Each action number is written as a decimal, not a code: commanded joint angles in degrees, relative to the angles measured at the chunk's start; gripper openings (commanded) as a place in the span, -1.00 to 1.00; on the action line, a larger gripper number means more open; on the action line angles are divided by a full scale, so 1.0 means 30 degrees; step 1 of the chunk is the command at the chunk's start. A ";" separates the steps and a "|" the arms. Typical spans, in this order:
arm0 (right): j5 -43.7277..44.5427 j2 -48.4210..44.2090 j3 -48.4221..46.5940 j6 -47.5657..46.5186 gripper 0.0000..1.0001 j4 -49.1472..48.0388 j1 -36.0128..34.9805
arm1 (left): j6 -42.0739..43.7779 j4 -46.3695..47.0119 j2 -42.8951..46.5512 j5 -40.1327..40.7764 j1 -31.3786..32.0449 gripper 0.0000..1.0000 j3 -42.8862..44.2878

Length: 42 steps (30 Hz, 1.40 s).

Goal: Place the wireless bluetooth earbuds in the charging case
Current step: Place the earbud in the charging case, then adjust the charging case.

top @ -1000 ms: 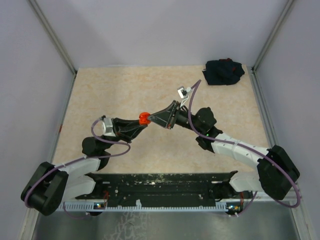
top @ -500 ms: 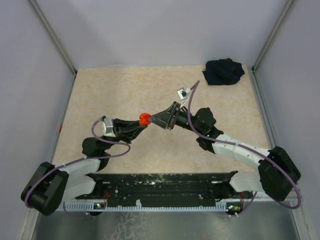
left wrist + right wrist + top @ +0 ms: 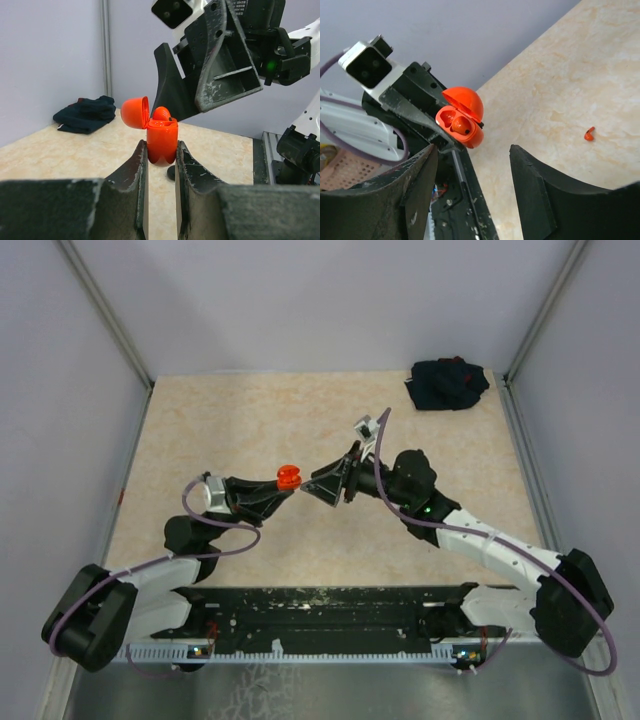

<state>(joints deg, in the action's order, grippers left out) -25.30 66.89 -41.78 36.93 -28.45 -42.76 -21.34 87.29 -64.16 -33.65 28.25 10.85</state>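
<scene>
My left gripper (image 3: 161,149) is shut on the lower half of a red charging case (image 3: 161,140), held upright above the table with its lid (image 3: 135,112) hinged open. One red earbud (image 3: 461,125) sits in a socket of the case (image 3: 465,122); the socket beside it shows empty. My right gripper (image 3: 472,155) hangs just to the right of the case (image 3: 289,477), open, with nothing between its fingers. A second red earbud (image 3: 589,134) lies loose on the tabletop.
A dark cloth bundle (image 3: 447,385) lies in the far right corner of the beige table (image 3: 230,420). A small dark thing (image 3: 171,172) sits on the table under the case; I cannot tell what it is. Grey walls close three sides.
The right gripper was shut at the mouth of the case; it has opened and drawn back to the right. The left arm and the case have not moved.
</scene>
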 commanded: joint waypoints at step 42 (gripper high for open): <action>-0.8164 -0.0079 0.2033 -0.7161 -0.19 -0.8794 0.0604 | -0.4551 0.5065 -0.0439 -0.5634 0.0218 -1.00 0.2855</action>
<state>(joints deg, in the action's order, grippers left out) -48.51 66.24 -35.24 14.09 -48.93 -40.14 -34.70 87.31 -66.11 -49.89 28.53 17.91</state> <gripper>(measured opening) 0.425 0.245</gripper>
